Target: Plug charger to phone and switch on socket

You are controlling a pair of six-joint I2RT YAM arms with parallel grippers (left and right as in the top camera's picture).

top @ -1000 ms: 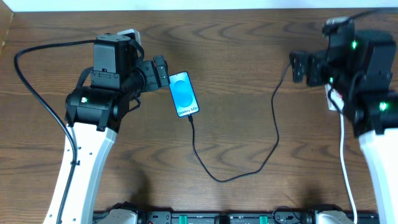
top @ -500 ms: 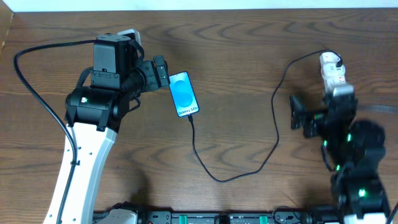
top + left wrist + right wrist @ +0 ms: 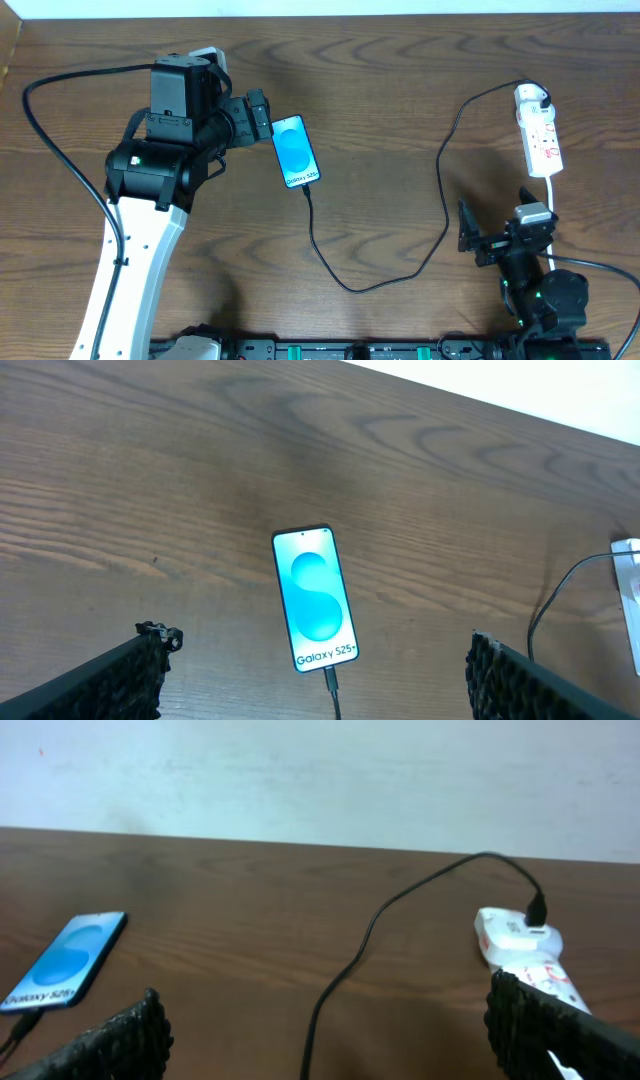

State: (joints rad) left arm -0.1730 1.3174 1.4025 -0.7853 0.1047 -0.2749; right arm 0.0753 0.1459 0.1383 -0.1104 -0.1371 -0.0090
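Observation:
The phone [image 3: 296, 151] lies flat on the wooden table with its blue screen lit; it also shows in the left wrist view [image 3: 315, 600] and the right wrist view [image 3: 65, 960]. The charger [image 3: 380, 280], a thin black cable, has its tip seated in the phone's lower end [image 3: 330, 682]. It loops across the table to the white socket [image 3: 539, 133] at the far right, where its black plug sits [image 3: 537, 910]. My left gripper [image 3: 262, 115] is open just left of the phone. My right gripper [image 3: 472, 238] is open near the front edge, short of the socket.
A white cord [image 3: 551, 195] runs from the socket toward the front edge beside my right arm. A thick black cable [image 3: 60, 160] curves round my left arm at the far left. A pale wall [image 3: 320, 770] stands behind the table.
My right arm has pulled back from over the socket at the far right to the front edge, uncovering the socket. The left arm, phone and cable have not moved.

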